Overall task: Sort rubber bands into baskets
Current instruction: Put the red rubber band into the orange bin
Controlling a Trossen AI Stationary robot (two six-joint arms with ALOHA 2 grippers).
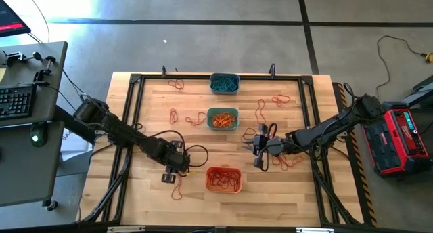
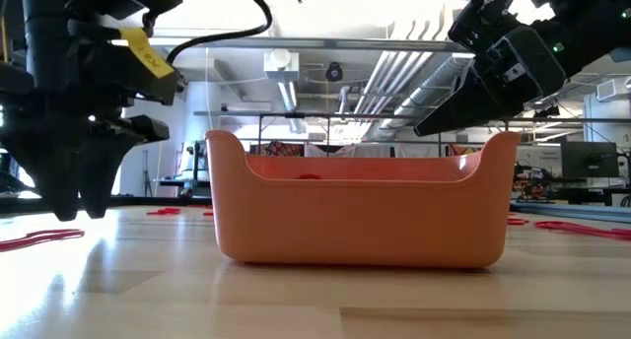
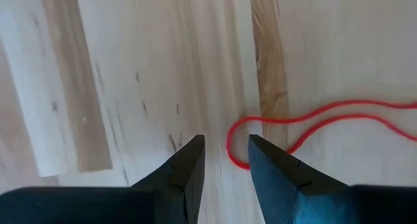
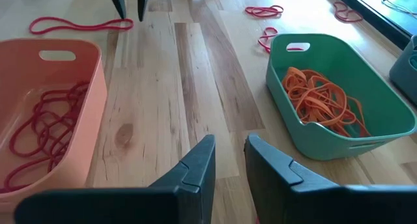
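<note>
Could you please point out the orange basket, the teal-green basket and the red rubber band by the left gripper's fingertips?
orange basket (image 2: 360,216): low view, front wall.
teal-green basket (image 4: 287,48): right wrist view, near-handle rim.
red rubber band (image 3: 339,110): left wrist view, upper strand of its loop.

Wooden table (image 1: 155,111): baskets (image 1: 222,119), rubber bands (image 1: 177,85).

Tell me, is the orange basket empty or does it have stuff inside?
Not empty. The orange basket holds a tangle of red rubber bands lying on its bottom.
</note>
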